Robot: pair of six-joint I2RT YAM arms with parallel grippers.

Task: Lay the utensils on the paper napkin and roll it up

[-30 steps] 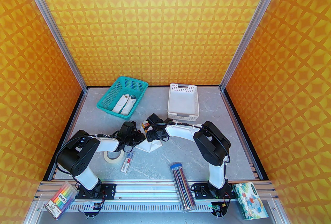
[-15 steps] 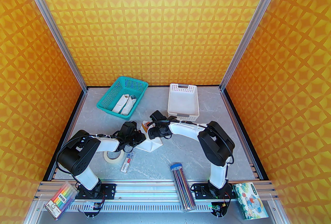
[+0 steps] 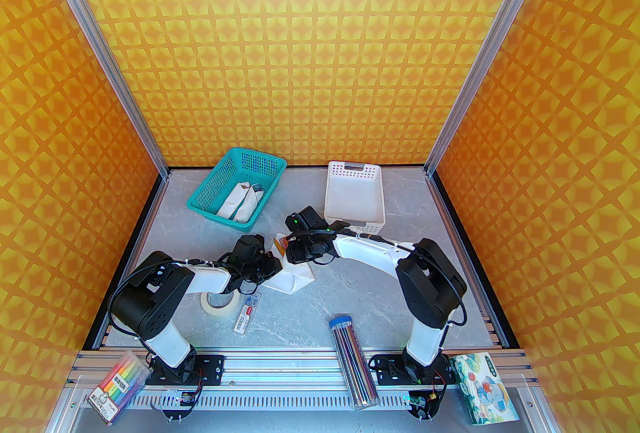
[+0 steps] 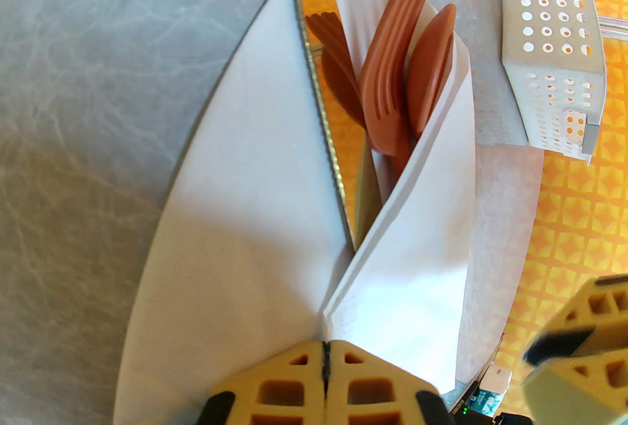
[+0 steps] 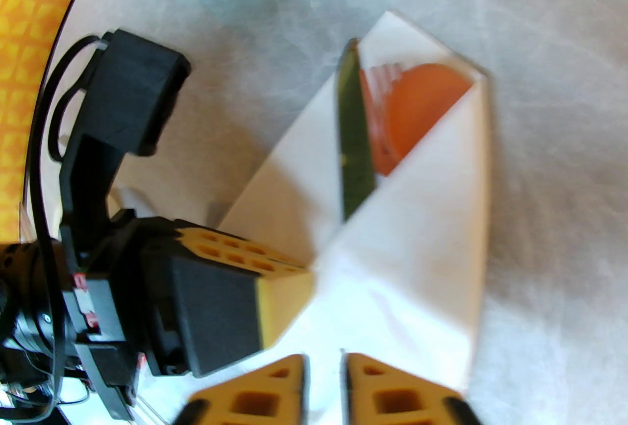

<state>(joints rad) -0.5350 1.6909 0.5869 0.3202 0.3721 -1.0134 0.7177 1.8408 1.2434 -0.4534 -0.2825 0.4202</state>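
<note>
The white paper napkin (image 3: 295, 280) lies at mid-table, folded from both sides into a pocket (image 4: 245, 217). Out of its top stick the orange fork (image 4: 387, 84), the reddish-brown spoon (image 4: 431, 65) and the knife (image 4: 319, 69), whose blade reflects the yellow wall. My left gripper (image 4: 325, 349) is shut on the napkin where the two folds meet, at the pocket's lower left (image 3: 274, 266). My right gripper (image 5: 324, 364) hovers just over the napkin's lower part (image 5: 431, 241), its fingers a narrow gap apart with nothing between them. The knife (image 5: 354, 133) and spoon (image 5: 422, 104) lie beyond it.
A teal basket (image 3: 260, 157) at the back left holds two white rolled bundles. The white slotted tray (image 3: 355, 167) stands at the back, just beyond my right wrist. A tape roll (image 3: 218, 303), a pen case (image 3: 247, 313) and a pencil tube (image 3: 352, 361) lie near the front.
My right arm's elbow has swung to the right and its gripper has shifted slightly toward the napkin's top. The left arm and the napkin have stayed put.
</note>
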